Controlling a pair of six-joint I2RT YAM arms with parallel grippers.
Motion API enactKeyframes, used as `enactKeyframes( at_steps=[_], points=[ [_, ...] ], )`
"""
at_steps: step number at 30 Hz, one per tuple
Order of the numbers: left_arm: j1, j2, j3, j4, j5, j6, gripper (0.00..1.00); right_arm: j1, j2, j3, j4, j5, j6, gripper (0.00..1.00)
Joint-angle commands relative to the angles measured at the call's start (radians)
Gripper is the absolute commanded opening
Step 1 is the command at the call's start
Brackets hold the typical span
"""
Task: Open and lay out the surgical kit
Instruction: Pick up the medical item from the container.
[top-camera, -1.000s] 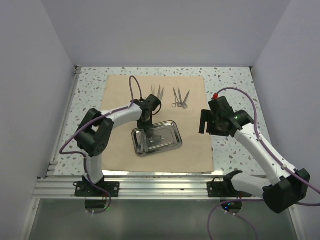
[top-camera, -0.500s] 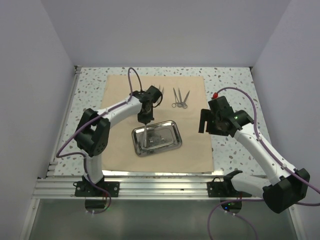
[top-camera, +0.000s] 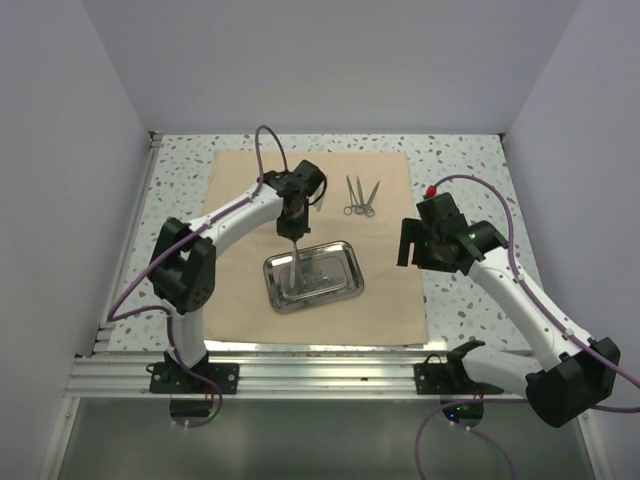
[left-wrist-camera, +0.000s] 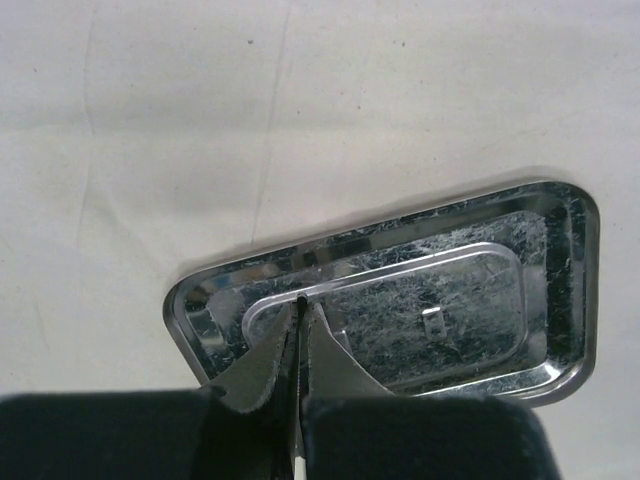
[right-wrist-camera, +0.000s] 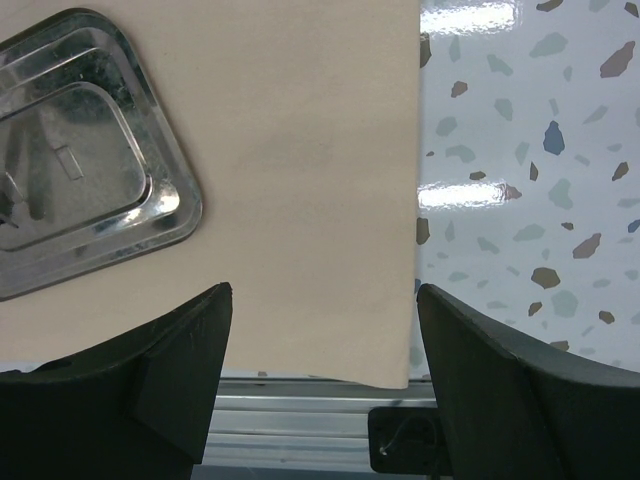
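While the left jaws are pressed together on a slim metal tool (top-camera: 297, 260), the right jaws stand wide apart and hold nothing.

The tan cloth (top-camera: 380, 280) lies spread flat on the speckled surface (top-camera: 460, 160), which shows around its far, left and right edges. The steel tray (top-camera: 335, 275) sits on the cloth a little nearer than the cloth's middle, long side across, slightly turned. The left arm (top-camera: 235, 215) reaches from the left across the cloth, and its jaws hang above the far left part of the tray. The tool points straight down from them, its lower end over the tray's left half. Whether the tip touches the metal cannot be told from above.

From the left wrist, the two fingers (left-wrist-camera: 262, 365) meet on the tool (left-wrist-camera: 299, 315), which shows only as a thin dark line between them. Below lies the tray (left-wrist-camera: 470, 290), its floor scratched and shiny, and the cloth (left-wrist-camera: 300, 120) fills the view beyond it.

Farther back on the cloth, right of the left wrist, a few scissors (top-camera: 360, 197) lie side by side with their ring handles toward the tray, well apart from it.

The right arm (top-camera: 520, 290) bends in from the right, its jaws hovering near the cloth's right edge. Its wrist view shows both fingers (right-wrist-camera: 180, 360) far apart, with the cloth (right-wrist-camera: 300, 150) between them. The tray (right-wrist-camera: 90, 150) is at upper left, the surface (right-wrist-camera: 520, 200) is to the right, and the metal rail (right-wrist-camera: 300, 405) is along the near edge.
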Motion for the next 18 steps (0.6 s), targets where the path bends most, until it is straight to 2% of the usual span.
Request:
enactKeyframes(
  at_steps=[1, 6, 9, 12, 15, 18],
  points=[
    [0.006, -0.01, -0.039, 0.006, 0.057, 0.02, 0.0, 0.003, -0.019, -0.001, 0.01, 0.012, 0.007, 0.78],
    [0.005, -0.019, -0.087, 0.026, 0.124, 0.035, 0.0, 0.005, -0.013, -0.006, 0.009, 0.01, 0.007, 0.78],
    [0.005, -0.022, -0.108, 0.025, 0.18, 0.055, 0.07, 0.005, -0.004, 0.0, 0.01, 0.01, 0.007, 0.78],
    [0.003, -0.021, -0.121, 0.014, 0.19, 0.063, 0.08, 0.003, 0.003, 0.005, 0.015, 0.012, 0.008, 0.78],
    [0.005, -0.032, -0.118, 0.013, 0.178, 0.072, 0.01, 0.003, 0.01, 0.005, 0.021, 0.01, 0.013, 0.78],
    [0.006, -0.018, -0.069, -0.007, 0.128, 0.089, 0.0, 0.005, 0.014, 0.0, 0.027, 0.009, 0.015, 0.78]
  ],
)
